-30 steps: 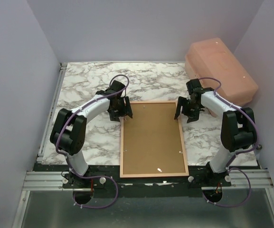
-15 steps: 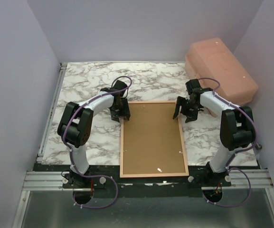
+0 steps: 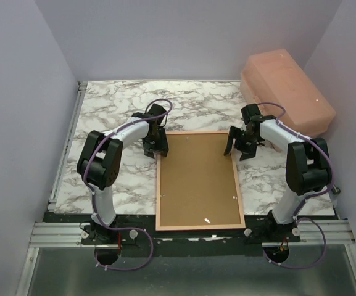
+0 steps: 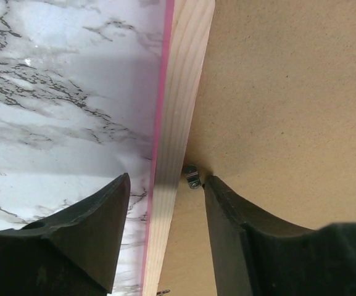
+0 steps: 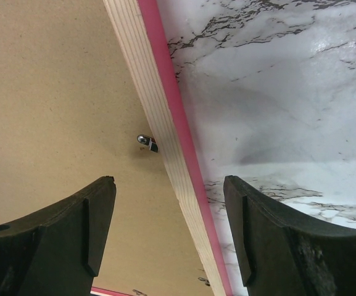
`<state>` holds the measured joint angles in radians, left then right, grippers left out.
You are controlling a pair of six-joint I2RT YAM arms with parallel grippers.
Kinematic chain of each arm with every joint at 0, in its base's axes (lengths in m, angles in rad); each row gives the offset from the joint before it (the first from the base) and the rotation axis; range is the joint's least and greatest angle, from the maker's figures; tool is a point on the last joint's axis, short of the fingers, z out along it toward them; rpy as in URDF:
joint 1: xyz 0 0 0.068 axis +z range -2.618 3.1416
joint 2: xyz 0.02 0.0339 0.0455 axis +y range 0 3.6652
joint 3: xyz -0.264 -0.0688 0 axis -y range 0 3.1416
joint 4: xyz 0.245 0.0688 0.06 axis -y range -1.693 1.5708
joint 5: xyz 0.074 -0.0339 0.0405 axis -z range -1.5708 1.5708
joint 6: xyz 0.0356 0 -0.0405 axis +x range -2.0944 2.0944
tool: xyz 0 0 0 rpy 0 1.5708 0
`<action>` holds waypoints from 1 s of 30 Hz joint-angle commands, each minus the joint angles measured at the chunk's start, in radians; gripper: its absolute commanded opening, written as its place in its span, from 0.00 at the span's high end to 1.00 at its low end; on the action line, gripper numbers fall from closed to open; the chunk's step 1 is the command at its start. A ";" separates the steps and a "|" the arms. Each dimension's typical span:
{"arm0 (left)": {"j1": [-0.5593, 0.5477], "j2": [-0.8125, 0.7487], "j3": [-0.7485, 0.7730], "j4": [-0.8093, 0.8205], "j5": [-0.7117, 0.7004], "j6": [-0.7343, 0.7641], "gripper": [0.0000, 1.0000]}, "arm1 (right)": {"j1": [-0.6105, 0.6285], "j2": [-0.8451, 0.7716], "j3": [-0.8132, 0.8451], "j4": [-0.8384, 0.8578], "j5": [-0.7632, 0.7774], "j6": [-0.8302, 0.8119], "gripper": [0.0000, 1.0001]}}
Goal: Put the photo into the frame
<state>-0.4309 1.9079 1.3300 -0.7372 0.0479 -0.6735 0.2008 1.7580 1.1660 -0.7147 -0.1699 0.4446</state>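
"Left wrist view first: how are the fingers [image 4: 97, 228] set?"

"They are spread apart and nothing is gripped. The left gripper [image 4: 166, 179] is held over the left rail of the frame [image 4: 184, 92], so that the rail is straddled. A small metal clip [image 4: 192, 177] is seen between the tips, at the seam where the rail meets the backing board [image 4: 289, 92]."

"And on the other side?"

"The right gripper [image 5: 168, 182] is opened wider and is also empty. The right rail is straddled, and a second clip [image 5: 147, 142] is seen just ahead of the tips, lying on the board beside the rail."

"Where is the frame placed?"

"It is laid face down, wood side up, with only a pink strip shown along its outer edges. It is set in the middle of the table [image 3: 110, 105], its near side at the table's near edge. Both grippers are held at its far corners. A pink bin [image 3: 285, 89] is kept at the far right corner."

"And the photo?"

"It is not seen in any view. Whether it is already under the board cannot be told."

"How far along is the task judged to be?"

"If the photo is inside, only the clips are left to be fastened. If not, the clips must be turned aside, the board lifted, the photo laid in and the board closed again."
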 commanded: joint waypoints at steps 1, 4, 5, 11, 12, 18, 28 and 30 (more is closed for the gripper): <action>0.006 0.024 0.017 0.009 -0.039 0.003 0.42 | -0.006 0.015 -0.022 0.018 -0.021 0.006 0.22; 0.013 0.019 0.014 0.011 -0.040 0.005 0.34 | -0.006 0.016 -0.026 0.020 -0.026 0.007 0.22; 0.016 0.016 0.010 0.016 -0.040 0.003 0.34 | -0.005 0.016 -0.028 0.021 -0.027 0.005 0.22; 0.042 -0.013 -0.023 0.059 -0.005 0.000 0.40 | -0.004 0.021 -0.035 0.027 -0.038 0.005 0.22; 0.043 -0.016 -0.026 0.063 -0.007 0.000 0.42 | -0.006 0.020 -0.037 0.028 -0.041 0.006 0.22; 0.050 -0.005 -0.031 0.067 -0.001 0.000 0.54 | -0.005 0.019 -0.047 0.030 -0.042 0.003 0.22; 0.042 -0.020 -0.095 0.098 0.027 0.031 0.94 | -0.006 0.017 -0.046 0.030 -0.045 0.007 0.22; 0.037 -0.037 -0.115 0.116 0.031 0.032 1.00 | -0.007 0.011 -0.048 0.028 -0.043 0.009 0.22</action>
<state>-0.3885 1.8824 1.2804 -0.6323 0.0925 -0.6617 0.2008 1.7638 1.1267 -0.6968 -0.1974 0.4446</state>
